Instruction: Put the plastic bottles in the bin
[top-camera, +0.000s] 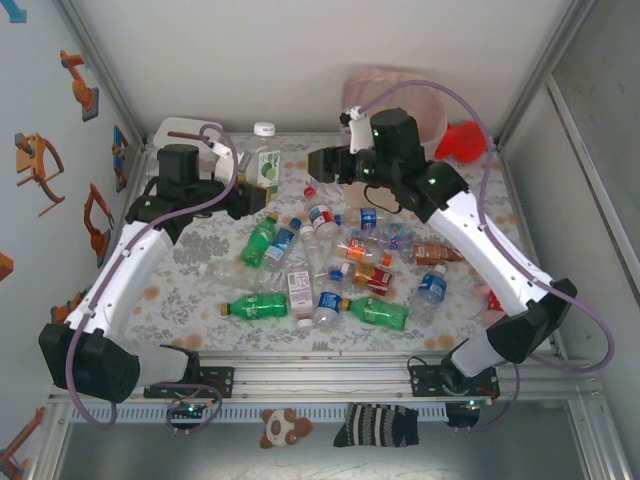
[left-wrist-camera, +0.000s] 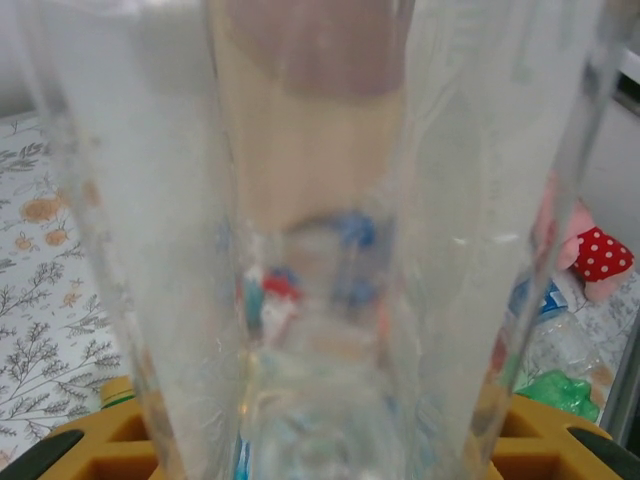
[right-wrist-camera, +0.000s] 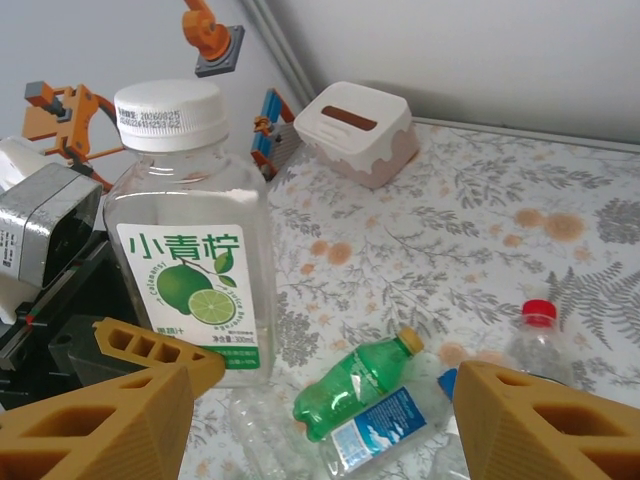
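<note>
My left gripper (top-camera: 250, 187) is shut on a clear plastic bottle (top-camera: 265, 166) with a white cap and a green lime label, held upright above the table's back left. In the left wrist view this bottle (left-wrist-camera: 320, 200) stands between the yellow fingers (left-wrist-camera: 545, 440). The right wrist view shows the same bottle (right-wrist-camera: 190, 260). My right gripper (top-camera: 325, 165) hangs open just to its right, nothing between its fingers (right-wrist-camera: 100, 415). Several more plastic bottles (top-camera: 330, 270) lie mid-table, among them a green one (right-wrist-camera: 360, 385). The pink-beige bin (top-camera: 425, 105) stands at the back right, partly hidden by the right arm.
A white tissue box (top-camera: 185, 135) sits at the back left, also in the right wrist view (right-wrist-camera: 355, 130). A red toy (top-camera: 465, 140) lies beside the bin. A plush toy (top-camera: 280, 428) and a striped sock (top-camera: 375, 425) rest below the front rail. Walls enclose the table.
</note>
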